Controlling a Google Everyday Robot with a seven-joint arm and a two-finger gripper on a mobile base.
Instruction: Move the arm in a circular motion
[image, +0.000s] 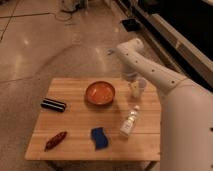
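The white arm reaches in from the lower right, bends at a rounded joint beyond the table's far edge, and comes back down. Its gripper hangs over the far right part of the wooden table, just right of an orange bowl and apart from it. It holds nothing that I can see.
A clear plastic bottle lies near the table's right side. A blue sponge lies at the front middle, a red-brown object at the front left, and a black oblong object at the left. Polished floor surrounds the table.
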